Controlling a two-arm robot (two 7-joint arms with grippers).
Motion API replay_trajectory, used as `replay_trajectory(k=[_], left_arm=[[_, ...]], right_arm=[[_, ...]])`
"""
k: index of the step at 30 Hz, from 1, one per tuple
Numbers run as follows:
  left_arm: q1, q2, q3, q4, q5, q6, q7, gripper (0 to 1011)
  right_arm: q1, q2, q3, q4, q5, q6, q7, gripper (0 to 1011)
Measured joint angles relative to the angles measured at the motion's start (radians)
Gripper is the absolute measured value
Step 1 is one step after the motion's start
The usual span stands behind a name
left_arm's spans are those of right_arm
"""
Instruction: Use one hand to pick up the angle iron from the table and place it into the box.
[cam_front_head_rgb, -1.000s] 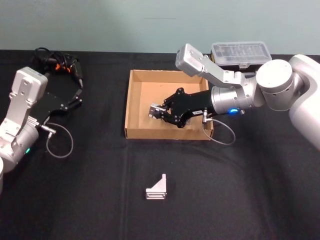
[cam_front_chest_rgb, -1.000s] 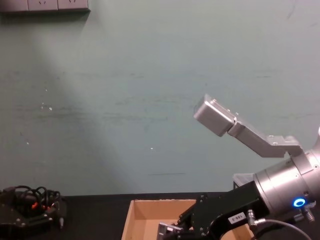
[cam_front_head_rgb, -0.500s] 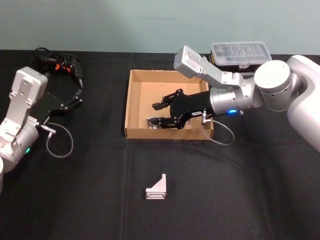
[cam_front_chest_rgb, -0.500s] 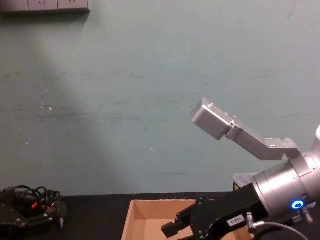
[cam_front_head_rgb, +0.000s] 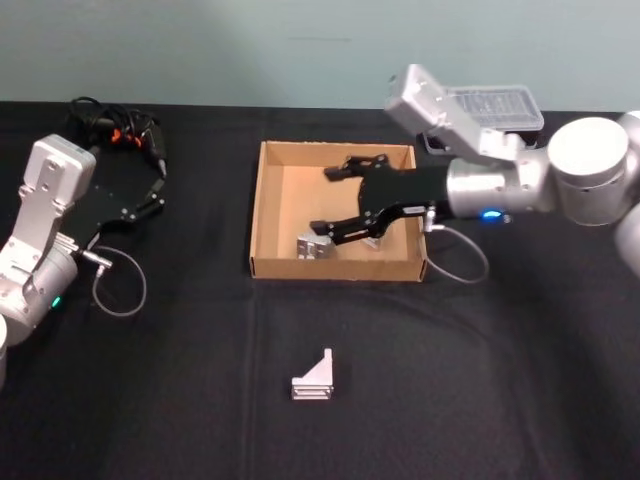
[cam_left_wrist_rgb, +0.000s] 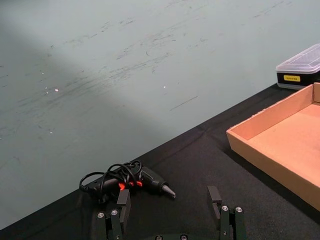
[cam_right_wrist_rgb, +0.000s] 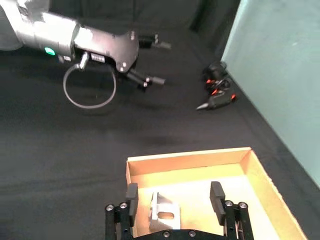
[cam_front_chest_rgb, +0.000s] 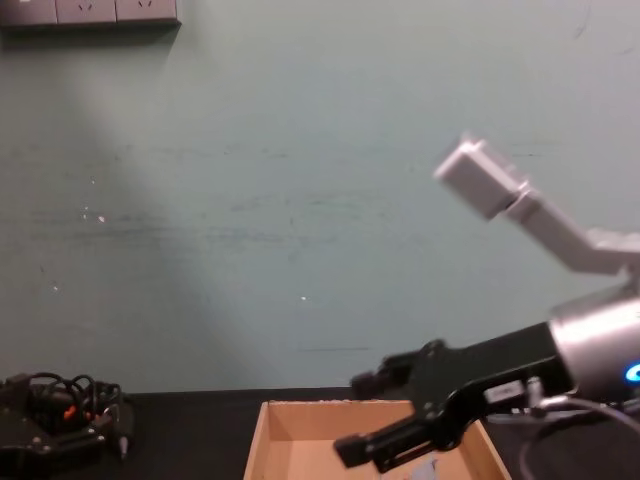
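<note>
Two silver angle irons lie inside the tan cardboard box (cam_front_head_rgb: 335, 268), near its front wall; the right wrist view has one of them (cam_right_wrist_rgb: 162, 213) on the floor of the box (cam_right_wrist_rgb: 190, 159). My right gripper (cam_front_head_rgb: 325, 201) hovers open above them, nothing between its fingers (cam_right_wrist_rgb: 131, 193), and appears over the box (cam_front_chest_rgb: 330, 406) as an open right gripper (cam_front_chest_rgb: 355, 418) in the chest view. A third angle iron (cam_front_head_rgb: 315, 379) stands on the black table (cam_front_head_rgb: 480, 380) in front of the box. My left gripper (cam_front_head_rgb: 152, 187) is parked open at the far left.
A black case with a clear lid (cam_front_head_rgb: 487, 104) sits behind the box at the right. A glue gun with coiled cable (cam_front_head_rgb: 115, 125) lies at the back left, near the left gripper (cam_left_wrist_rgb: 169, 204). Open tabletop lies around the third angle iron.
My right gripper opened and let the angle iron go onto the box floor, then rose. The left arm has not moved.
</note>
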Motion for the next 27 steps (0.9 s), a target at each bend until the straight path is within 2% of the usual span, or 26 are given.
replay_trajectory(k=[1,2,5,13,19,27], left_arm=[[0.0,0.0,0.0,0.0,0.0,0.0,0.0,1000],[0.0,0.0,0.0,0.0,0.0,0.0,0.0,1000],[0.0,0.0,0.0,0.0,0.0,0.0,0.0,1000],[0.0,0.0,0.0,0.0,0.0,0.0,0.0,1000],[0.0,0.0,0.0,0.0,0.0,0.0,0.0,1000],[0.0,0.0,0.0,0.0,0.0,0.0,0.0,1000]], right_arm=[[-0.016,0.023,0.013,-0.038,0.015,0.008,-0.004,915],[-0.016,0.023,0.013,-0.038,0.015,0.008,-0.004,915],[-0.054,0.079,0.043,-0.126,0.053,0.028,-0.007,1004],[-0.135,0.194,0.078,-0.299,0.126,0.064,-0.006,1004],[-0.182,0.253,0.069,-0.39,0.158,0.085,0.003,1004],[-0.22,0.278,0.034,-0.435,0.179,0.102,0.011,1004]])
